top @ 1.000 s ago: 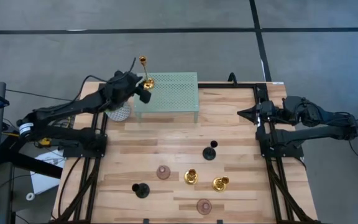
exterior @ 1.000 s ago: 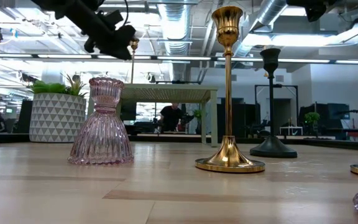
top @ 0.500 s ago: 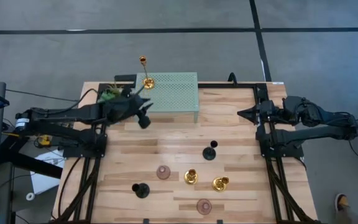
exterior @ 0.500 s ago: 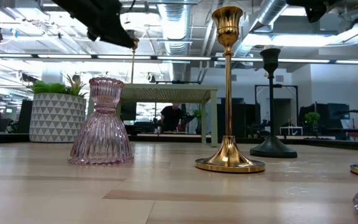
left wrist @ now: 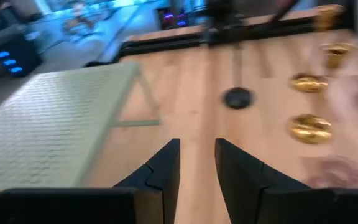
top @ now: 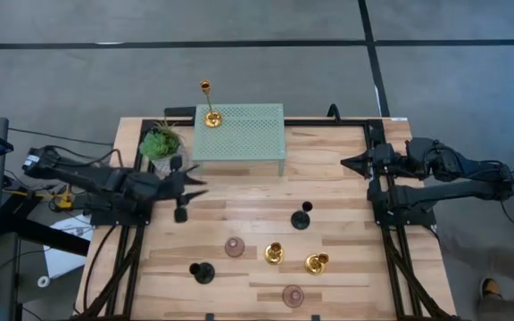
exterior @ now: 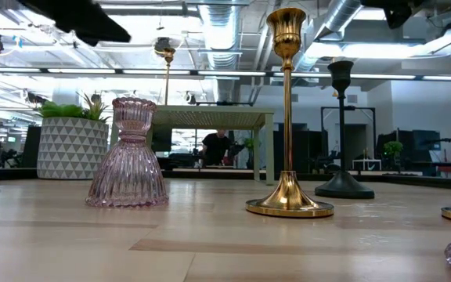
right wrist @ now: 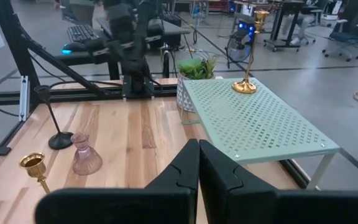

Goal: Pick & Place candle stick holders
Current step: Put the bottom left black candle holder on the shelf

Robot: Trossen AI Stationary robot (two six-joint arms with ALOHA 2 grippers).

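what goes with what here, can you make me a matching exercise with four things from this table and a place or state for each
Things:
1. tall shiny gold candle stick holder
2. potted green plant
3. left gripper
4. right gripper

Places or states:
A. beside the shelf's left end
B. fingers shut, at the table's right edge
C. standing on the pale green perforated shelf
D. fingers apart, holding nothing

Pairs: 1-C, 2-A, 3-D, 4-B

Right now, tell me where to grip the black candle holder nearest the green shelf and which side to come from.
Probably the thin stem of the black holder, about midway up, with the left hand coming in level from its own side. The holder stands upright on a wide base, and bare wood lies between.
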